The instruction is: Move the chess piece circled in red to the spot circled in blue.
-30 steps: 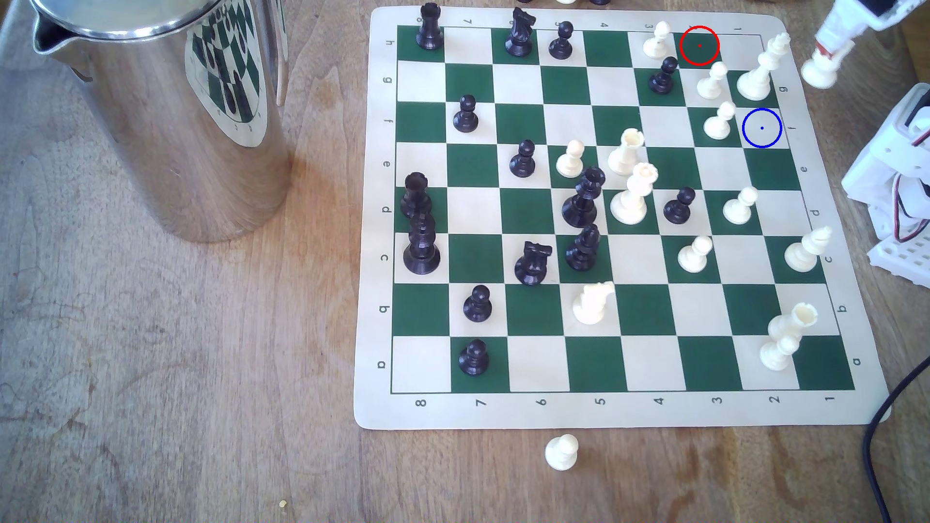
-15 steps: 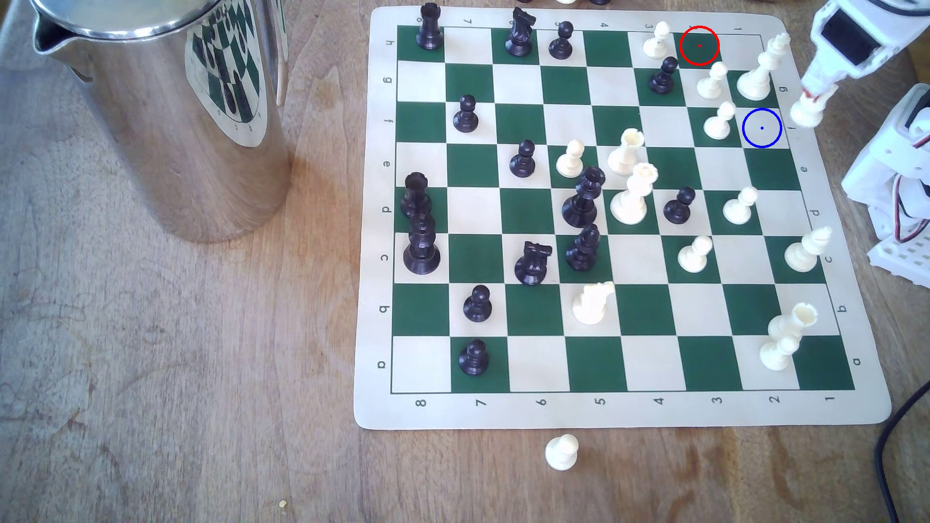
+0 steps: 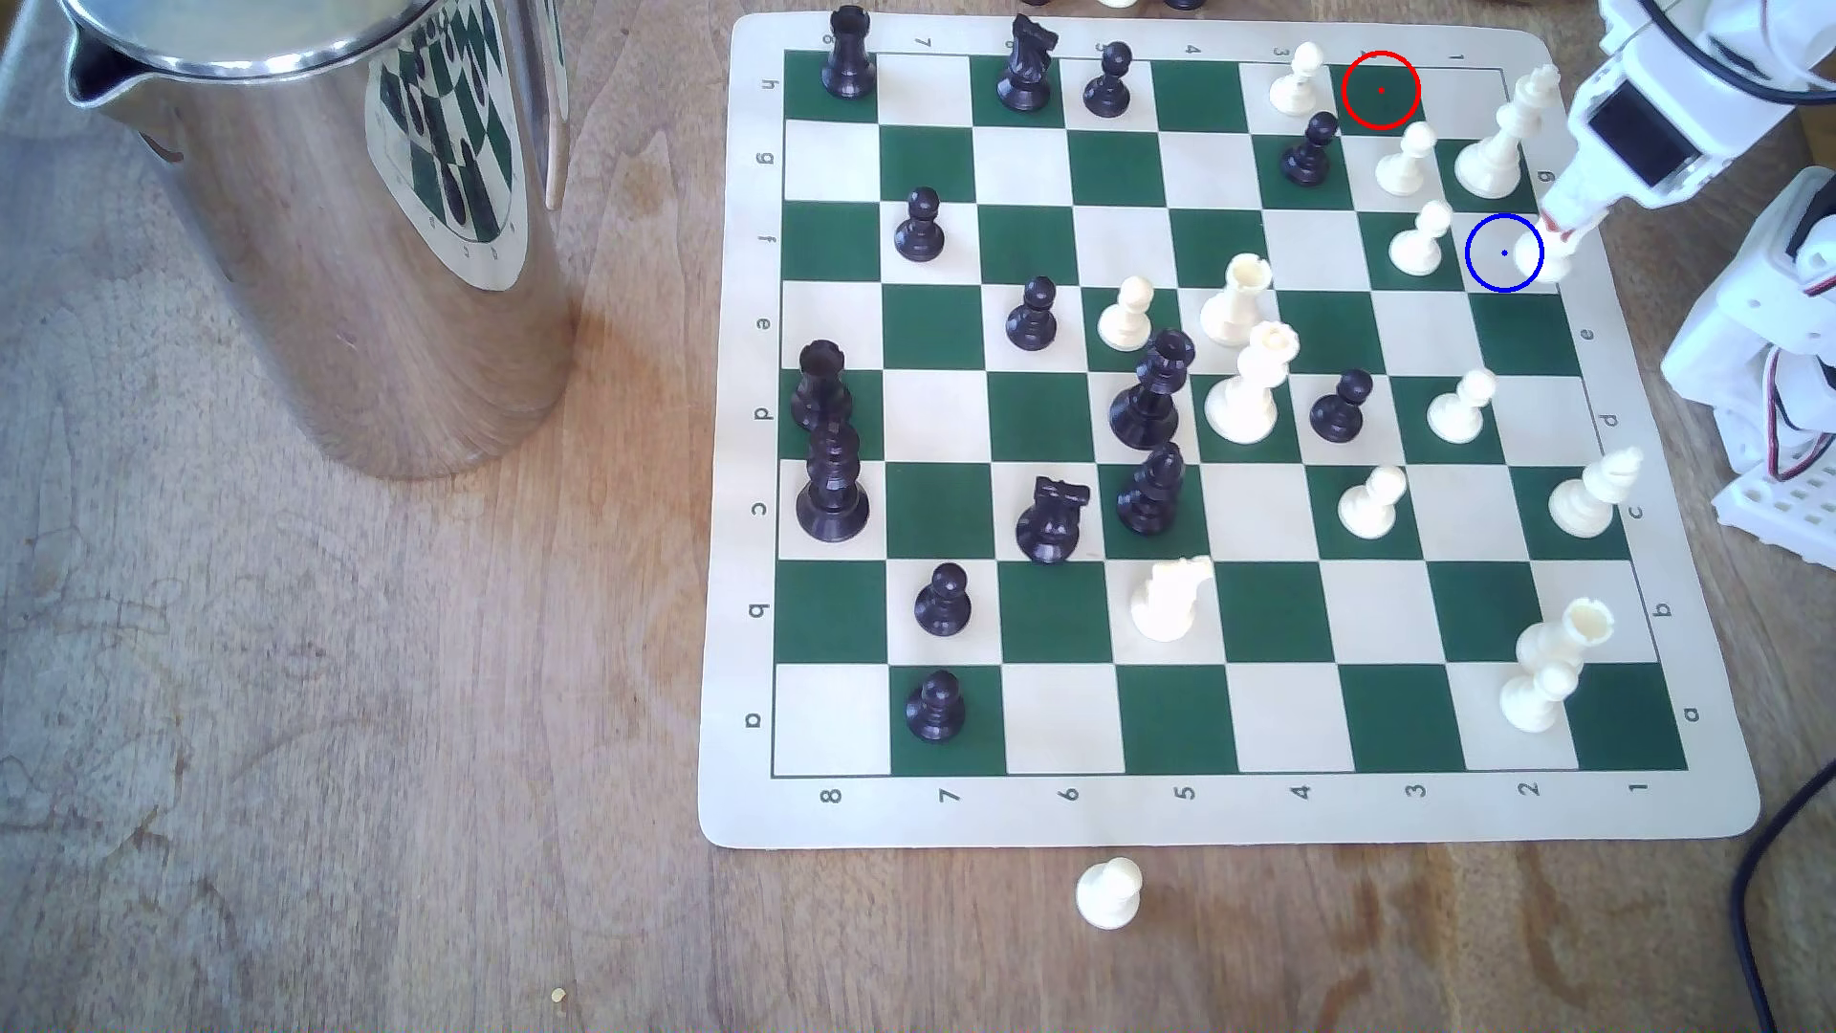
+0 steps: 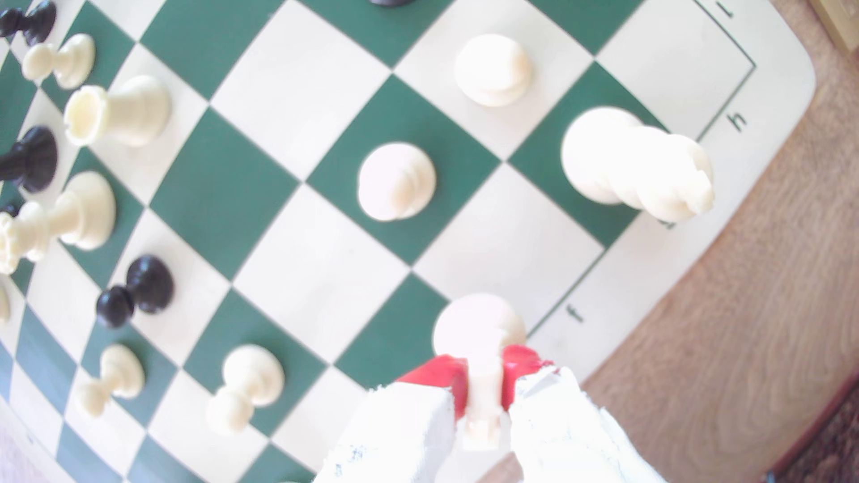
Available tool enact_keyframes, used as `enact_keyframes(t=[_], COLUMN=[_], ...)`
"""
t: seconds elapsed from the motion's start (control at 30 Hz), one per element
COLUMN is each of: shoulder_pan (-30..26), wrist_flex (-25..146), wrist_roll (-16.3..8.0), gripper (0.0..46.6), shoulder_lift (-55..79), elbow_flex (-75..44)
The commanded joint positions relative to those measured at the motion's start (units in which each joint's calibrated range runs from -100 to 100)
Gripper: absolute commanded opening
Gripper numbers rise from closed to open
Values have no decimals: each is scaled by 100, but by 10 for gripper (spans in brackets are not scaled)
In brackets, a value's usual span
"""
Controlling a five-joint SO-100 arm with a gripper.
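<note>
Fingers (image 4: pixel 483 371) clamp red pads tight on the knight (image 4: pixel 479 325), carried low at the board's edge, just overlapping the blue spot (image 3: pixel 1504 253) from the exterior view's right. Risk: it drops off-centre, or, judging by the gap, drifts leftward and clips the pawn (image 3: pixel 1419 243) beside it. Far left on the desk (image 3: pixel 298 745), a steel jug (image 3: pixel 328 219), contents hidden.

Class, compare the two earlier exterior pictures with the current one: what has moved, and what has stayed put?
The gripper, shut on the white piece, has carried it down and toward the exterior view's left, from beyond the board's edge to the rim of the blue-circled square. The grip is unchanged. Every other piece and the steel jug stayed put.
</note>
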Motion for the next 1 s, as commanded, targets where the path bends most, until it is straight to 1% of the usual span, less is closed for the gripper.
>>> enact_keyframes(t=[0.0,0.23,0.43,0.73,0.97], shoulder_pan=[12,74,152,262,324], wrist_flex=[-375,-834,-981,-989,-1096], wrist_roll=[0,24,73,220,254], gripper=[5,5,5,5,4], shoulder_lift=[-77,8,84,229,305], elbow_flex=[198,543,525,434,380])
